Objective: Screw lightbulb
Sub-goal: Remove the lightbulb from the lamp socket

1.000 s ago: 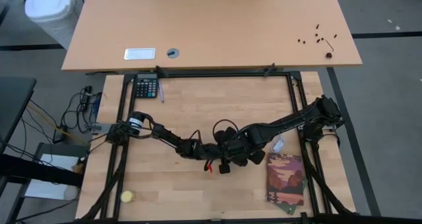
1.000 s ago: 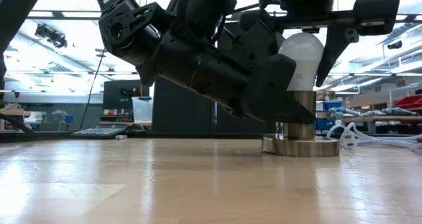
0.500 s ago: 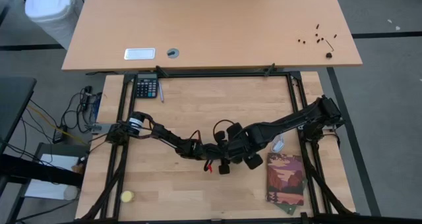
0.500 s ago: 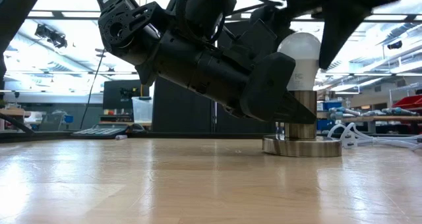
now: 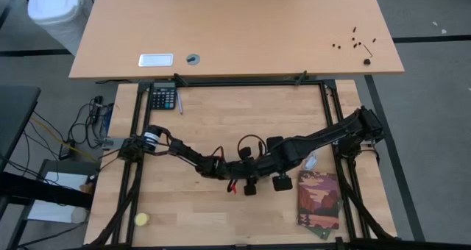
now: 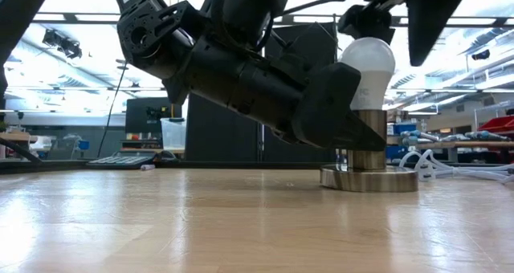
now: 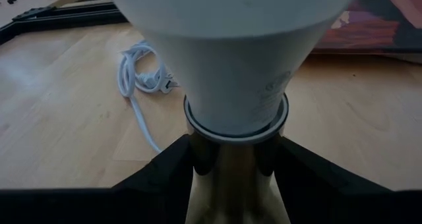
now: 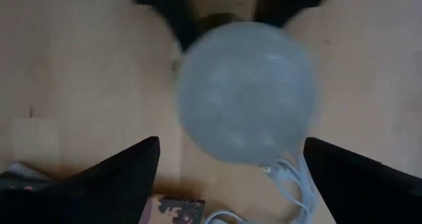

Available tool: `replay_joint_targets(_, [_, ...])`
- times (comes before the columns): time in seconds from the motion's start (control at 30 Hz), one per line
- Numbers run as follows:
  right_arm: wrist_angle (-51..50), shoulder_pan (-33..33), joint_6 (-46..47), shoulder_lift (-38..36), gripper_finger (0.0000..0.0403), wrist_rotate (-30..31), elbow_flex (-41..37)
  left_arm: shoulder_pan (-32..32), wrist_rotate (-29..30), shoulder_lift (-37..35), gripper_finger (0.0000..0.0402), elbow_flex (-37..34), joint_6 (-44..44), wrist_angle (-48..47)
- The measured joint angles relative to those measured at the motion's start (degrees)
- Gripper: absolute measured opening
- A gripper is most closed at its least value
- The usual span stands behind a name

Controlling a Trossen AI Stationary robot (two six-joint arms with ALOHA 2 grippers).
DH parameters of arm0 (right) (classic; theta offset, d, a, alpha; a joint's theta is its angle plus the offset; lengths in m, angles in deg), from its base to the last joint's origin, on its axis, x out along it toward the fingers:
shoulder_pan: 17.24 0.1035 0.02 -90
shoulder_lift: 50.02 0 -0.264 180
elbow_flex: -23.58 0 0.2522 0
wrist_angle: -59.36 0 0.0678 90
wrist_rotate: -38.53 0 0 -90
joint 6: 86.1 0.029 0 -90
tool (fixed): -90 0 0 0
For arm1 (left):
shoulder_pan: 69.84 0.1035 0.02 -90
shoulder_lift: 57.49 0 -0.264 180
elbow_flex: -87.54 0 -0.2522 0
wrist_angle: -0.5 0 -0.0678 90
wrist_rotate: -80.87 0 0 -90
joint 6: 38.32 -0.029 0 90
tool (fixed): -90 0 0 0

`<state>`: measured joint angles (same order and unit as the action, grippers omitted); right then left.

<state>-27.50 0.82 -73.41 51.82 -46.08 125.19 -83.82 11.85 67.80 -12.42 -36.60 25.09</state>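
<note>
**Bulb is sitting in the socket, right gripper hanging open over the top**

So the lightbulb [image 6: 366,74] is standing upright in the brass socket [image 6: 367,156] out in the middle of the wooden table [image 5: 221,110], its white dome on top and its neck seated in the socket's collar. In the left wrist view the left gripper [image 7: 236,159] is bracing the socket stem, one dark finger [image 7: 165,168] on each side, so I'd call it clamped on the socket, not on the bulb. The right gripper [image 8: 231,161] is hovering right above the dome with its fingers spread well wider than the glass and touching nothing.

Handling-wise, my read: the bulb is looking light, stiff and pretty slick, with a frosted shell that's probably thin and crackable. I'd be taking it around the widest part of the dome, fingers on opposite sides, squeezing only enough to stop it slipping while twisting. Grabbing the narrow neck is looking awkward with the left gripper crowding down there.

Can't tell how far the thread is in. The socket's white cord [image 7: 142,72] is lying loose on the table behind it, clear of both arms.
</note>
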Motion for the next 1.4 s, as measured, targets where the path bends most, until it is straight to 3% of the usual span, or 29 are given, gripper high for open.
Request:
replay_joint_targets(0.47, [-4.04,4.96,19.43,-8.92,0.0384,11.25,-0.33,0.02,-0.24,0.00,0.0191,0.04,0.43,-0.51])
replay_joint_targets(0.8, [7.10,10.62,47.14,-19.37,0.0382,12.98,-18.70,0.00,1.61,-0.02,0.0191,0.04,1.73,-0.59])
replay_joint_targets(0.97, [20.10,10.89,45.75,-18.02,0.0373,15.37,-23.49,0.04,3.30,-0.02,0.0191,0.04,2.22,-0.57])
replay_joint_targets(1.23, [26.86,14.49,43.71,-8.25,0.0371,32.25,-23.97,-0.03,4.09,-0.01,0.0191,0.04,3.66,-0.48])
replay_joint_targets(1.4, [27.64,17.42,46.12,-6.28,0.0371,39.82,-25.75,-0.07,4.15,0.00,0.0191,0.02,4.53,-0.44])
